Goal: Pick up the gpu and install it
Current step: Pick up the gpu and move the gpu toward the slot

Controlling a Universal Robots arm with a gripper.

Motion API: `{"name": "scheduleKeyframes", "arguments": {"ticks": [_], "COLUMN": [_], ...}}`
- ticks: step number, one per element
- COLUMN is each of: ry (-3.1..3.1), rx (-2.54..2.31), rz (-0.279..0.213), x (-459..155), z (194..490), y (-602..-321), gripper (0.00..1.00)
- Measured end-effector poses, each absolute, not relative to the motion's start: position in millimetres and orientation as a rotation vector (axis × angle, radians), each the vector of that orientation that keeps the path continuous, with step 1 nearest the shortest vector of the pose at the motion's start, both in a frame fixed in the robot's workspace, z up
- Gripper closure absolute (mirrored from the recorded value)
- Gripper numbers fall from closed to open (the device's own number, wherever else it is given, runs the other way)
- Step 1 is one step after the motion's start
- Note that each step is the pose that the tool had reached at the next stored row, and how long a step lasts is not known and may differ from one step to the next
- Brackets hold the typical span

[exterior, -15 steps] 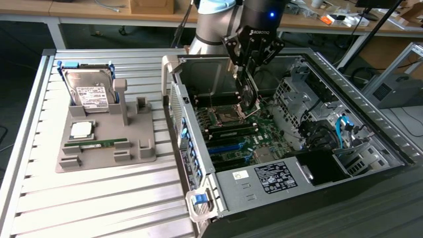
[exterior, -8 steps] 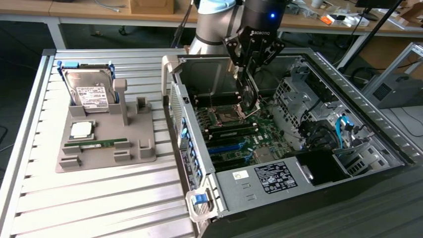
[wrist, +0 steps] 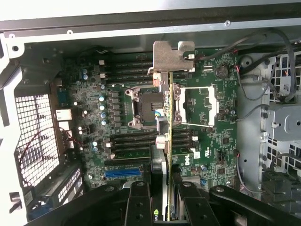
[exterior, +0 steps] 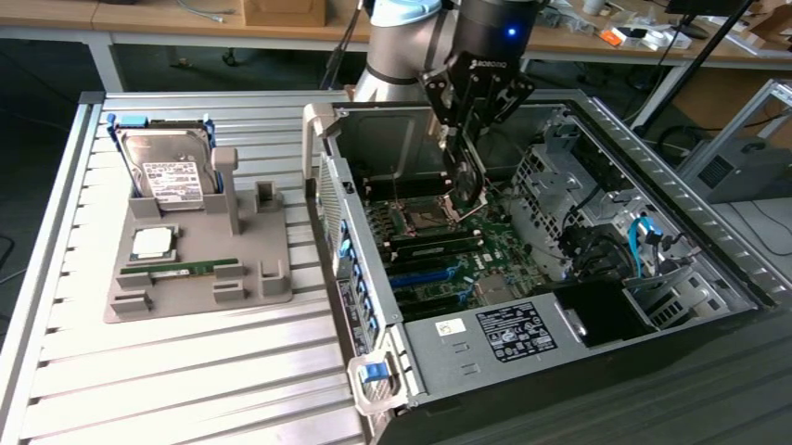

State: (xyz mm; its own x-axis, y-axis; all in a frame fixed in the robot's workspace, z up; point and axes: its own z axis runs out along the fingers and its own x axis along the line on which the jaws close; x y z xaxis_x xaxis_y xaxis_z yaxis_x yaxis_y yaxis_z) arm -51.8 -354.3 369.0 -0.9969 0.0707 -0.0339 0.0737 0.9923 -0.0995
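The gpu, a thin green card, hangs edge-on inside the open computer case, above the motherboard. My gripper is shut on its upper edge. In the wrist view the gpu runs as a thin line out from between my black fingers, with its silver bracket at the far end. It hovers over the CPU socket area and touches nothing on the motherboard.
A grey holder on the slatted table at the exterior view's left carries a hard drive, a CPU chip and a RAM stick. Drive cages and cables fill the case's right side. A blue slot lies near my fingers.
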Motion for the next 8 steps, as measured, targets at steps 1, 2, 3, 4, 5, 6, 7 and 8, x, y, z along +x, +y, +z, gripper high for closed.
{"name": "scheduleKeyframes", "arguments": {"ticks": [1, 2, 3, 4, 5, 6, 7, 8], "ry": [3.105, 3.105, 3.105, 3.105, 3.105, 3.105, 3.105, 3.105], "rx": [0.113, 0.113, 0.113, 0.113, 0.113, 0.113, 0.113, 0.113], "rz": [-0.157, -0.157, -0.157, -0.157, -0.157, -0.157, -0.157, -0.157], "x": [-51.2, -50.6, -50.0, -49.6, -49.3, -48.9, -48.6, -48.2], "z": [368.5, 368.0, 367.5, 367.2, 366.9, 366.7, 366.5, 366.1], "y": [-354.7, -355.3, -356.1, -356.6, -357.0, -357.5, -357.9, -358.5], "gripper": [0.73, 0.73, 0.73, 0.73, 0.73, 0.73, 0.73, 0.73]}}
